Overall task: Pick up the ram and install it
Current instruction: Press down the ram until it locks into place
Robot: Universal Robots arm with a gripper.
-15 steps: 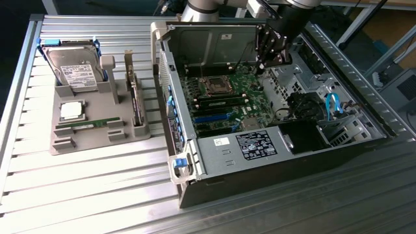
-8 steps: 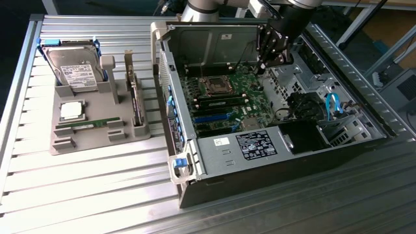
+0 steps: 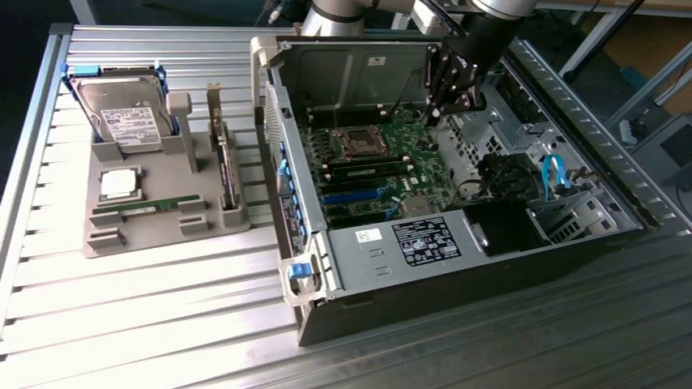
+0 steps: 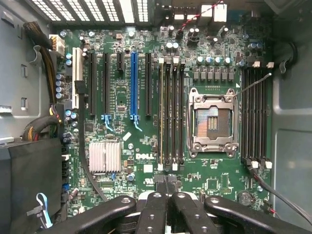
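Observation:
The ram (image 3: pixel 146 207), a thin green stick, lies flat in a slot of the grey parts tray (image 3: pixel 108 243) at the exterior view's left. My gripper (image 3: pixel 454 104) hangs inside the open computer case (image 3: pixel 433 243), above the green motherboard (image 3: pixel 378 178) and far from the tray. In the wrist view my gripper (image 4: pixel 166 187) is shut, its black fingers (image 4: pixel 155 209) pressed together with nothing between them. It hovers just off the end of a bank of long memory slots (image 4: pixel 171 114). One of these slots seems to hold a thin stick with a pale edge (image 4: pixel 161 112).
The tray also carries a hard drive (image 3: pixel 125 117), a square silver processor (image 3: pixel 119 182) and an upright dark expansion card (image 3: pixel 225 162). On the board are an open processor socket (image 4: pixel 213 122), a second slot bank (image 4: pixel 256 117), a blue slot (image 4: pixel 133 85) and a heatsink (image 4: pixel 104 157). Cables (image 3: pixel 552 178) fill the case's right.

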